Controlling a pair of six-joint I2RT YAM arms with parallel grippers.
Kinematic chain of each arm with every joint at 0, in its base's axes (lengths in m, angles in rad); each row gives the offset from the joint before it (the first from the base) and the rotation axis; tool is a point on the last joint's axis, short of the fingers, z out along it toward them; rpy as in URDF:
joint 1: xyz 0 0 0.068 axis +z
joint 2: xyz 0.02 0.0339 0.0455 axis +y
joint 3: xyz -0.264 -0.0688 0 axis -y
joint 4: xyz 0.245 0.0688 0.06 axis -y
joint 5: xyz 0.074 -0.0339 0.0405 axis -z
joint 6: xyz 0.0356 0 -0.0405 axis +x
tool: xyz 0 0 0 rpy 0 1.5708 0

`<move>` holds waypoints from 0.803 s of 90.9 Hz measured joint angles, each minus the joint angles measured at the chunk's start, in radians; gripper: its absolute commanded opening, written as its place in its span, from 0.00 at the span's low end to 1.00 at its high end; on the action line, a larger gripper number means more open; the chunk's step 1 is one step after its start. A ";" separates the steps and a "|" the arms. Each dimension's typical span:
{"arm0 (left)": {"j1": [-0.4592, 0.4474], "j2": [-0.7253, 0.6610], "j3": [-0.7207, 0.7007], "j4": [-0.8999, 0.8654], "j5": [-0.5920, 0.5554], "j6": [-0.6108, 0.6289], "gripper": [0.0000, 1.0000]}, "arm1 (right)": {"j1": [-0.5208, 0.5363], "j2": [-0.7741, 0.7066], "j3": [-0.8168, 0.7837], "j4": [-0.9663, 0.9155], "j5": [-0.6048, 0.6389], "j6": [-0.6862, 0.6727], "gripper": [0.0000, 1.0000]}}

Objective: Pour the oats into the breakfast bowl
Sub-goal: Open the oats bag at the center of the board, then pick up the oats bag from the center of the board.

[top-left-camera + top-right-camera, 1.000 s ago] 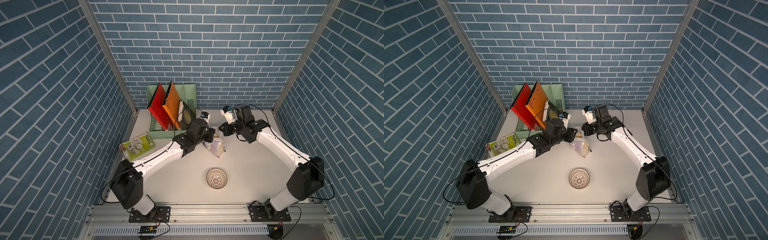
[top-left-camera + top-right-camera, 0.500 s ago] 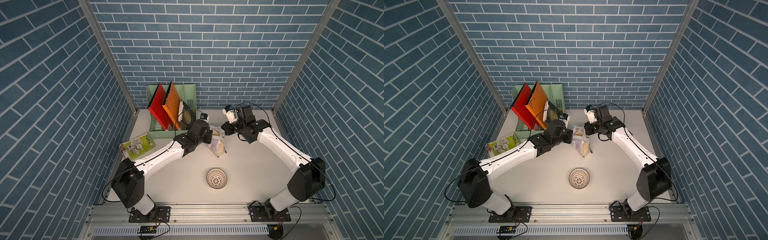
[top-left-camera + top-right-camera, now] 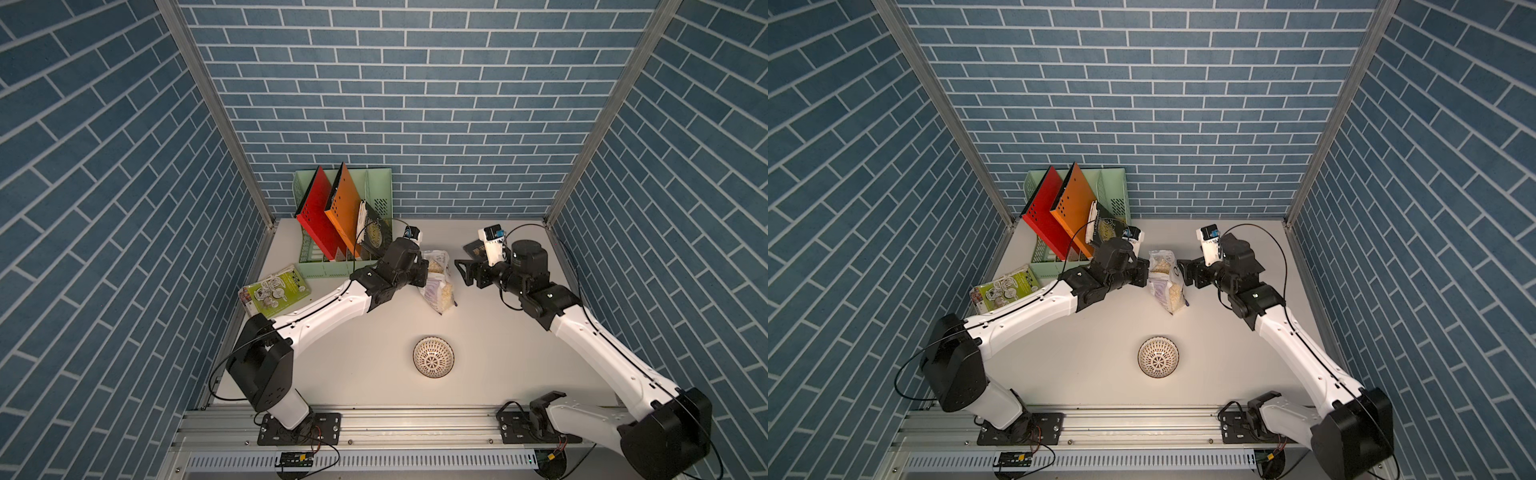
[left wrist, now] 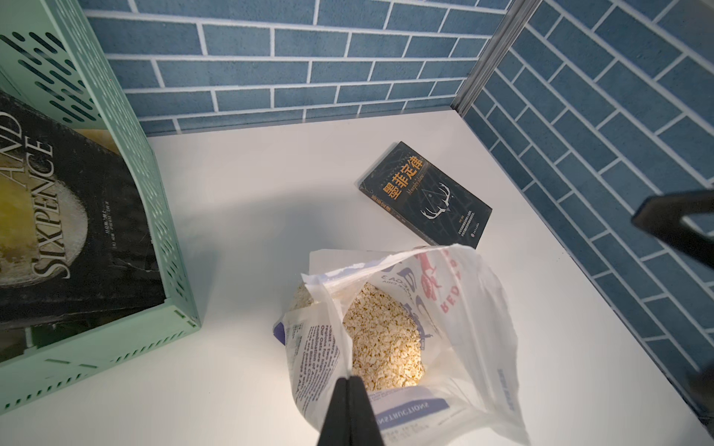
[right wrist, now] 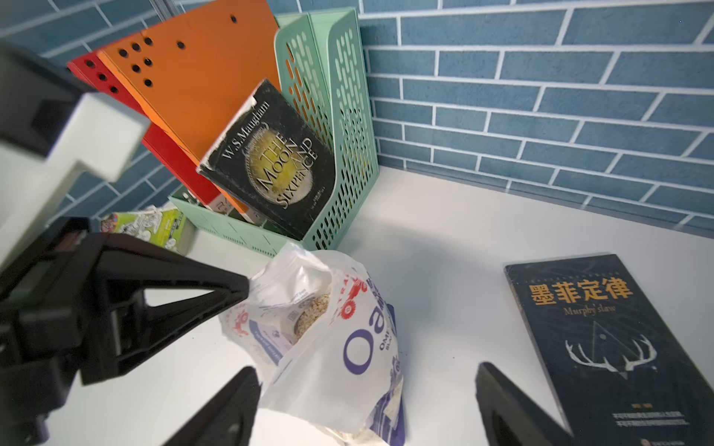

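The white oats pouch (image 3: 438, 282) (image 3: 1167, 286) stands open on the table behind the bowl. Pale oats (image 4: 382, 340) show inside it. My left gripper (image 4: 349, 380) (image 3: 424, 272) is shut on the near rim of the pouch (image 4: 463, 309). My right gripper (image 5: 367, 370) (image 3: 464, 272) is open, just right of the pouch (image 5: 336, 359) and apart from it, its fingers spread wide. The breakfast bowl (image 3: 433, 357) (image 3: 1158, 357), white with a dark line pattern, sits empty nearer the front of the table.
A green file rack (image 3: 345, 268) (image 5: 340, 116) holding red and orange folders and a book stands at the back left, close to my left arm. A dark book (image 4: 425, 197) (image 5: 602, 347) lies flat at the back right. A green-and-white packet (image 3: 276, 291) lies at the left edge.
My left gripper has closed on the pouch's rim. My right gripper has let go of the pouch, opened wide and drawn back a little to the right.
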 measured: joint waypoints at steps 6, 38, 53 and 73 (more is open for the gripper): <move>0.000 0.002 0.002 0.000 0.006 -0.003 0.00 | 0.014 -0.073 -0.156 0.118 0.009 0.009 1.00; 0.000 0.016 0.017 0.002 0.025 -0.017 0.00 | 0.116 0.032 -0.576 0.700 0.083 0.014 1.00; 0.000 0.016 0.017 0.002 0.025 -0.023 0.00 | 0.142 0.165 -0.584 0.896 0.136 0.013 1.00; 0.000 0.016 0.017 0.002 0.025 -0.025 0.00 | 0.144 0.359 -0.558 1.061 0.156 0.016 1.00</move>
